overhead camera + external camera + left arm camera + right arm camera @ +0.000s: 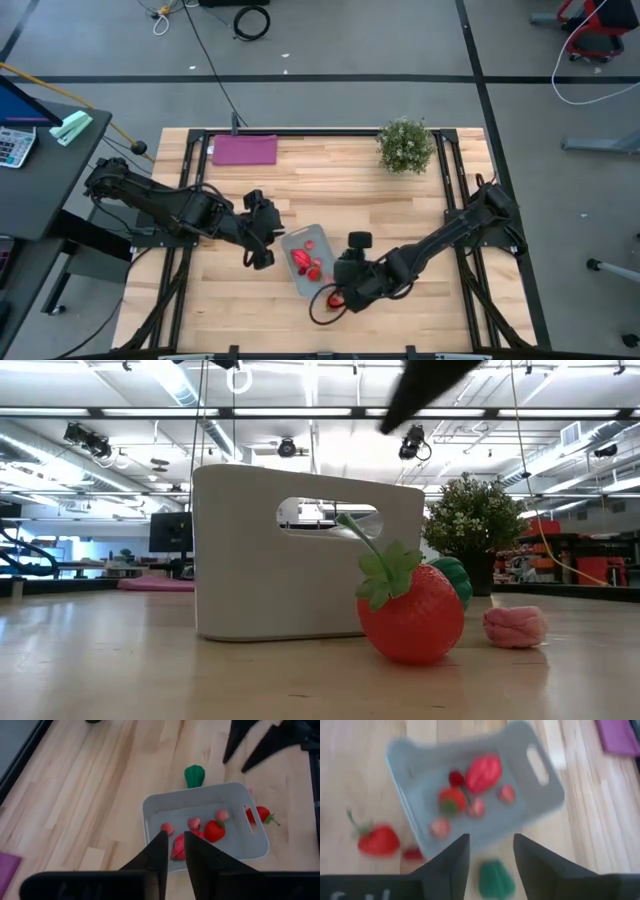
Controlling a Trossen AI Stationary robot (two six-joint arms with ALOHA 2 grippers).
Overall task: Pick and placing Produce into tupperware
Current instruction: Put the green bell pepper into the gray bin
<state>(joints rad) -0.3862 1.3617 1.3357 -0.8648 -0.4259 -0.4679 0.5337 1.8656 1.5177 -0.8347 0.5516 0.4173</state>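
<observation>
The tupperware (pixel 300 240) sits slantwise at the table's middle, with several red and pink produce pieces (pixel 308 262) inside; it also shows in both wrist views (pixel 235 795) (pixel 415 755). Outside it, a strawberry (pixel 410 615) (pixel 260 814), a green piece (pixel 194 775) (pixel 495 877) and a pink piece (pixel 515 626) rest on the wood beside its wall. My left gripper (pixel 268 248) (pixel 173 852) hovers at the tray's left end, fingers a narrow gap apart, holding nothing. My right gripper (pixel 348 268) (pixel 491 855) hangs open above the green piece, clear of it.
A bushy potted plant (pixel 405 145) stands at the far right of the table and a flat purple sheet (pixel 244 150) lies at the far left. Bare wood stretches along the near edge and the far middle. Both arms crowd the tray from either side.
</observation>
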